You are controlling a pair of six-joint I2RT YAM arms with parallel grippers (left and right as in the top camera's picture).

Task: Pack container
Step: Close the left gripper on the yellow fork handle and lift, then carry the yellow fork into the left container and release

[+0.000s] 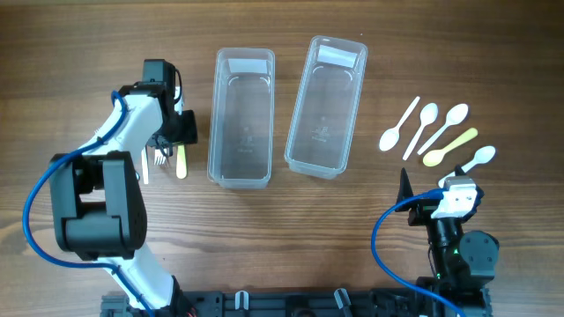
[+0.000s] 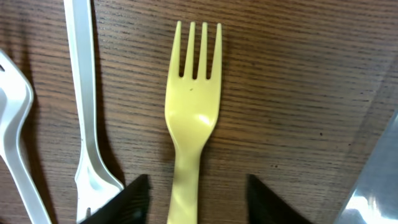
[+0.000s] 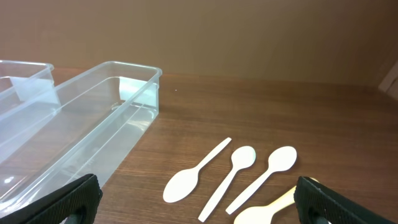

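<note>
A yellow fork (image 2: 191, 112) lies flat on the wooden table, also seen in the overhead view (image 1: 181, 162). My left gripper (image 2: 198, 202) is open low over it, one finger on each side of its handle, not touching it. Two white forks (image 2: 84, 99) lie to its left. Two clear empty containers (image 1: 241, 117) (image 1: 326, 106) stand in the middle. White spoons (image 1: 401, 128) and a yellow spoon (image 1: 449, 147) lie at the right. My right gripper (image 3: 196, 202) is open and empty, near the front right, facing the spoons (image 3: 205, 171).
The right container's corner (image 3: 134, 78) shows at the left of the right wrist view, the other container (image 3: 25, 78) behind it. The left container's wall (image 2: 379, 180) shows at the right edge of the left wrist view.
</note>
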